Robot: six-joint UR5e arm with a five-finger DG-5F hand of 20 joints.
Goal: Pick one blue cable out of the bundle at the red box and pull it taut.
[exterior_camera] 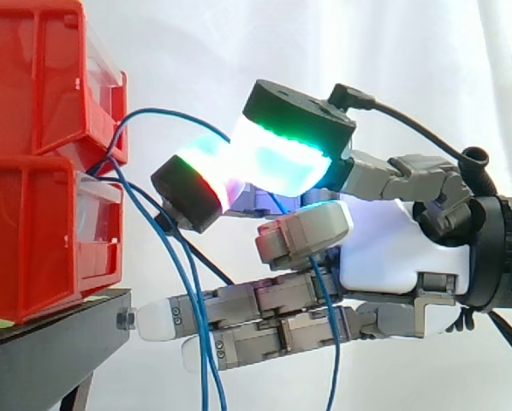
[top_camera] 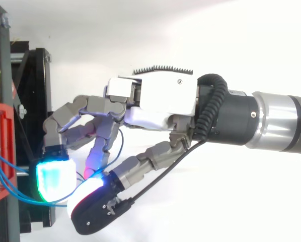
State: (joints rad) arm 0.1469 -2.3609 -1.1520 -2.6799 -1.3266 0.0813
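hand (exterior_camera: 401, 248) in a pinch on one blue cable (exterior_camera: 166, 110), pads (exterior_camera: 282, 158) just off the red box (exterior_camera: 33, 240) edge, open room rightward

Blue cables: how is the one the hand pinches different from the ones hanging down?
The pinched cable arches up from the red box into the hand's glowing pads; the hanging cables droop downward. The pinched cable is held; the hanging cables hang free. Both are thin, blue and start at the red box.
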